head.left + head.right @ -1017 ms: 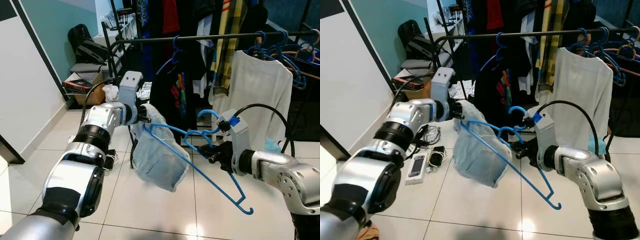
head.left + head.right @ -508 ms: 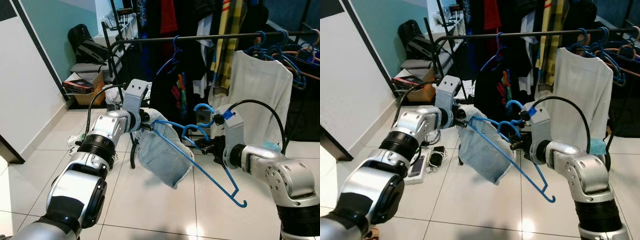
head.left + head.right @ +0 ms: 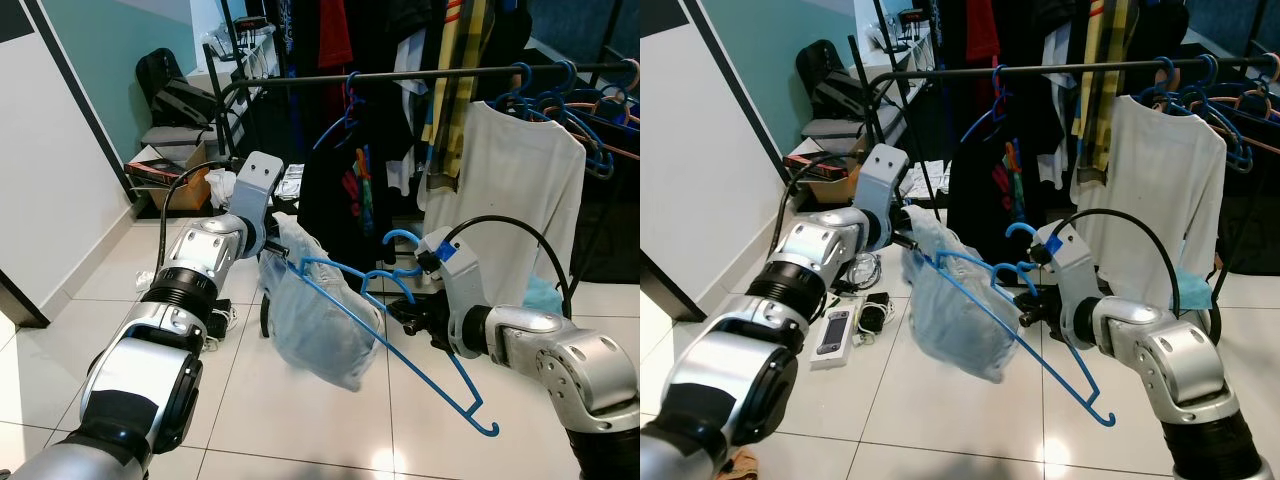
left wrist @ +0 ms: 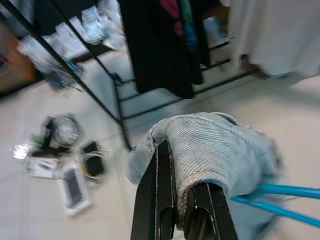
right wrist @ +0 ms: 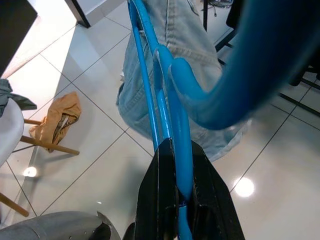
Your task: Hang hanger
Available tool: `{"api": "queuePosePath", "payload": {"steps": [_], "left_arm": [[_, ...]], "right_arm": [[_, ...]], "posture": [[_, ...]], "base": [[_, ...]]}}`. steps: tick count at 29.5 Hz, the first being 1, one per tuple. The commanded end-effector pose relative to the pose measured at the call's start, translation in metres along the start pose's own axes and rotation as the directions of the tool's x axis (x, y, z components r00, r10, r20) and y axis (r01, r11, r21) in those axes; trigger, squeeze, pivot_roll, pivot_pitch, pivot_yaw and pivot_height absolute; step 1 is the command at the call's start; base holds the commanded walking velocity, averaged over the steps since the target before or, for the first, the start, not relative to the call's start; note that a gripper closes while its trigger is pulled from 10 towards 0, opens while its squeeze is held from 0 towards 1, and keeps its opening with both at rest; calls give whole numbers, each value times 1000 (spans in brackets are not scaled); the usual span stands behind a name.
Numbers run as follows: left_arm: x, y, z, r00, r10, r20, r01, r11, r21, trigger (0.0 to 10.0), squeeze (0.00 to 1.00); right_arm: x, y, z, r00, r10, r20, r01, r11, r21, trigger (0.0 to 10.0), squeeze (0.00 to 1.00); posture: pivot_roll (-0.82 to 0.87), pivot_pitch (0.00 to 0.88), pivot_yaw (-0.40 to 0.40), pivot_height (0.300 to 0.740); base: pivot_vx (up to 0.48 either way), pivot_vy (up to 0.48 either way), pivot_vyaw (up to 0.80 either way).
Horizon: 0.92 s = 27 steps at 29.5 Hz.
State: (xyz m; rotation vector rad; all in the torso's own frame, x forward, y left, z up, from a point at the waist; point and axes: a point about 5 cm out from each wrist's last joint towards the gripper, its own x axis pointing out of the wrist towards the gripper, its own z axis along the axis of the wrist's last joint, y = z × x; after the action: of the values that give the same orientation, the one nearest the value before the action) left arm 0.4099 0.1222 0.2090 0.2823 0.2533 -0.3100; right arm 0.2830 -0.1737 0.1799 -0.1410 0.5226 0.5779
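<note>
A blue plastic hanger (image 3: 420,335) carries a pale denim garment (image 3: 318,320) draped over its left end. My right gripper (image 3: 408,314) is shut on the hanger just below its hook (image 5: 177,165). My left gripper (image 3: 272,243) is shut on a fold of the denim garment (image 4: 210,145) at the hanger's left shoulder. Both hold it low, in front of and below the black clothes rail (image 3: 430,73). The hanger's right end (image 3: 485,425) dips toward the floor.
The rail holds dark clothes, a white shirt (image 3: 520,190) and several blue hangers (image 3: 560,105) at right. A phone and small gadgets (image 3: 850,325) lie on the tiled floor at left. Boxes and a black chair (image 3: 165,95) stand beyond.
The left gripper has moved slightly with the hanger and garment; the hanger now hangs about as high as half a second ago. Both grips are unchanged.
</note>
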Motion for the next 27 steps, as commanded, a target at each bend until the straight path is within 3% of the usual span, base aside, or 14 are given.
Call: {"api": "queuePosePath", "payload": {"steps": [1, 12, 20, 22, 23, 24, 25, 26, 27], "left_arm": [[-5, 21, 0, 996, 90, 20, -91, 994, 64, 10000, 0], [-6, 26, -3, 991, 126, 37, -130, 977, 171, 10000, 0], [-4, 13, 1, 997, 52, 50, -59, 988, 144, 10000, 0], [-3, -5, 5, 997, -48, 57, 43, 995, 84, 10000, 0], [-3, -5, 5, 997, -48, 57, 43, 995, 84, 10000, 0], [-4, -18, 8, 990, -126, 59, 125, 992, 31, 10000, 0], [-5, -32, 11, 976, -207, 62, 209, 978, -22, 10000, 0], [-5, -32, 11, 976, -207, 62, 209, 978, -22, 10000, 0], [-7, -43, 13, 959, -277, 66, 281, 957, -75, 10000, 0]], "right_arm": [[-2, -4, 0, 999, -39, -14, 39, 999, -3, 10000, 0], [-10, -9, 4, 998, -61, -6, 61, 998, -28, 10000, 0], [-10, -11, 5, 997, -74, 2, 74, 997, -34, 10000, 0], [-8, -10, 6, 998, -69, 14, 69, 997, -44, 10000, 0], [-8, -10, 6, 998, -69, 14, 69, 997, -44, 10000, 0], [-7, -9, 7, 998, -65, 23, 66, 996, -53, 10000, 0], [-5, -9, 8, 998, -61, 30, 63, 996, -59, 10000, 0], [-5, -9, 8, 998, -61, 30, 63, 996, -59, 10000, 0], [-5, -8, 8, 998, -60, 34, 62, 996, -68, 10000, 0]], "posture": [[-89, 0, 131, 740], [-90, 0, 131, 740], [-91, 0, 130, 740], [-86, 0, 127, 740], [-86, 0, 127, 740], [-84, 0, 127, 740], [-84, 0, 127, 740], [-84, 0, 127, 740], [-84, 0, 127, 740]], "base": [[0, 0, 0], [0, 0, 0], [0, 0, 0], [0, 0, 0], [0, 0, 0], [0, 0, 0], [0, 0, 0], [0, 0, 0], [0, 0, 0]]}}
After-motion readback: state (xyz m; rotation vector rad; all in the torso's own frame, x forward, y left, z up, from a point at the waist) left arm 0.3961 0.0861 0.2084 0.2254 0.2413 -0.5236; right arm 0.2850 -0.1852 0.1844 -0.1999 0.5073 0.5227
